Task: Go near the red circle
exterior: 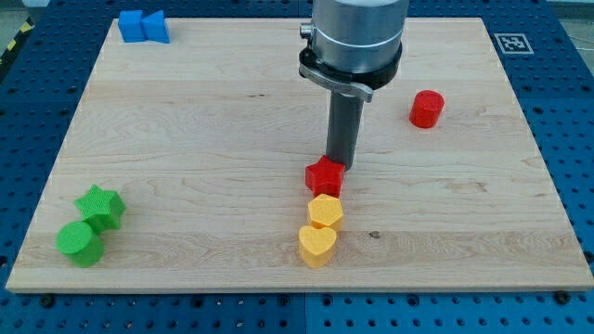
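My tip [339, 167] is resting on the worktop [204, 139], touching the top edge of the red star [325, 176], which is heading a short column with the yellow hexagon [326, 211] and yellow heart [316, 245] below it. There are no jaws here, only the rod. The red circle [427, 109] is sitting well apart, up toward the view's right, so I judge the tip is needing to travel up and rightward, leaving the star behind.
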`<state>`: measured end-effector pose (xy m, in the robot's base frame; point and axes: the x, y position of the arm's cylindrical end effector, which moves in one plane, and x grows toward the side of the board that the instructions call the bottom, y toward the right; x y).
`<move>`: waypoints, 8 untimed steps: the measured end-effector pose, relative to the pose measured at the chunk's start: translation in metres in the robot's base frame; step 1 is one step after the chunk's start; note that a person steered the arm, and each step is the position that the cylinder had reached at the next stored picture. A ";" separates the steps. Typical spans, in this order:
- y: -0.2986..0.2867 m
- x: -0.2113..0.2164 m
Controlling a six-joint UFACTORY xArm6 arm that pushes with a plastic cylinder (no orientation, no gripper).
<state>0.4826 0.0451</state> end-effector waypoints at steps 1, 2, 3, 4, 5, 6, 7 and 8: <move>0.000 0.010; 0.000 0.010; 0.009 0.006; 0.041 0.002; 0.069 0.002; 0.092 0.002; 0.092 0.002; 0.103 -0.003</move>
<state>0.4795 0.1483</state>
